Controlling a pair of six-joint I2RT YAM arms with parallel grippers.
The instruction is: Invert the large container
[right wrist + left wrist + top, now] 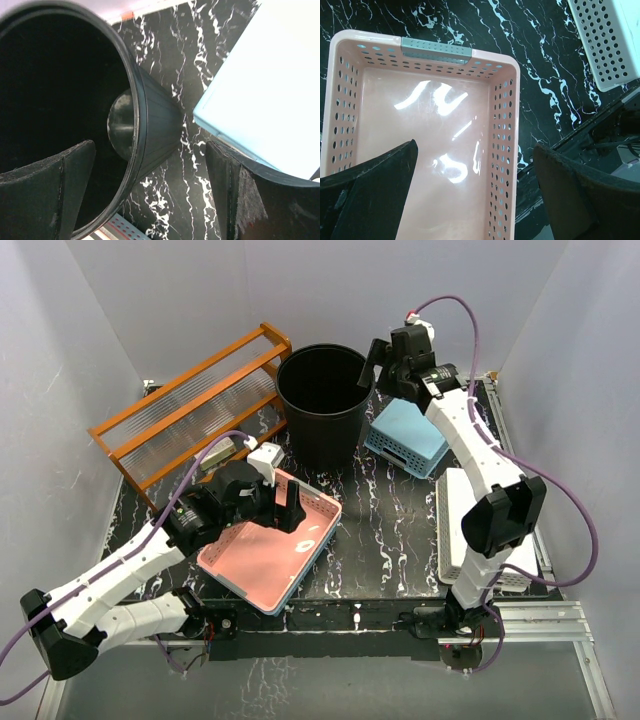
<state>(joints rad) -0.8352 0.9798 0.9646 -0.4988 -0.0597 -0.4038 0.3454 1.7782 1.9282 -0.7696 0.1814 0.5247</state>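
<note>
The large container [322,405] stands upright, mouth up, at the back of the table [390,530]; your right gripper [150,155] gapes wide, seemingly straddling its rim, holding nothing; it looks light, stiff and smooth; pinch the rim.

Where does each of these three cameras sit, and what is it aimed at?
Top external: above and behind the arms, looking down on the table; both whole arms show.
Left wrist: on the left arm, looking down into the pink basket; the open left gripper shows.
Right wrist: on the right arm, facing the black bin at its rim; the open right gripper shows.
Shared: top and right wrist both show bin and blue basket.
</note>
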